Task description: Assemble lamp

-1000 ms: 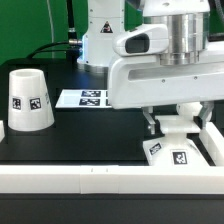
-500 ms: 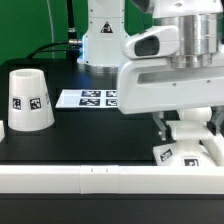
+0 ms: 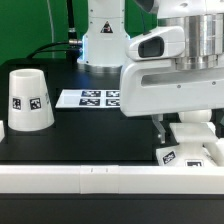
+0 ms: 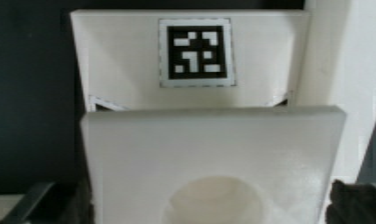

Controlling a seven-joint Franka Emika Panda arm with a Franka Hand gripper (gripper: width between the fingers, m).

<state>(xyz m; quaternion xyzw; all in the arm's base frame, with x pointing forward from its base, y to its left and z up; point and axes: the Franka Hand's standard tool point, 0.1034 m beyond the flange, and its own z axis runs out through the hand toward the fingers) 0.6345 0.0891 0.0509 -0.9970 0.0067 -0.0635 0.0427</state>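
The lamp base (image 3: 188, 155) is a flat white square piece with black-and-white tags, low at the exterior view's right near the front rail. My gripper (image 3: 188, 138) stands straight over it, with its fingers down at the base's two sides. In the wrist view the base (image 4: 194, 110) fills the picture, with one tag on its far part and a round hollow near me. The dark fingertips (image 4: 32, 203) press against its edges on both sides of my gripper (image 4: 199, 205). The shade (image 3: 29, 100), a tapered white cup with a tag, stands at the exterior view's left. The bulb is out of view.
The marker board (image 3: 88, 98) lies flat at the back middle of the black table. A white rail (image 3: 80, 180) runs along the front edge. The robot's own pedestal (image 3: 102, 35) stands at the back, with black cables beside it.
My gripper and the lamp base under it have shifted together toward the exterior view's right. The shade and the marker board have not moved.
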